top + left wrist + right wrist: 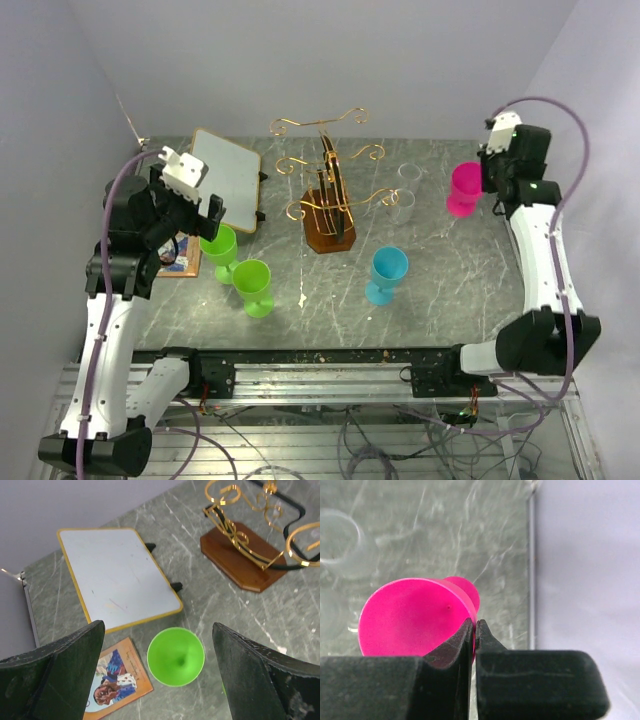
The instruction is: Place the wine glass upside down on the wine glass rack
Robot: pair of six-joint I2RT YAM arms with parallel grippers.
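The gold wire wine glass rack (327, 185) stands on its dark brown wooden base (241, 555) at the middle back. My right gripper (487, 172) is shut on the rim of a pink wine glass (464, 189), one finger inside the bowl (415, 617) and one outside, holding it at the right back. My left gripper (192, 215) is open above a green wine glass (175, 656), which stands upright on the table. A second green glass (253, 287) and a blue glass (386, 274) stand in front of the rack.
Two clear glasses (404, 195) stand right of the rack, also seen in the right wrist view (340, 542). A white board with a yellow frame (118, 575) lies at the left back. A picture card (115, 677) lies near the left edge.
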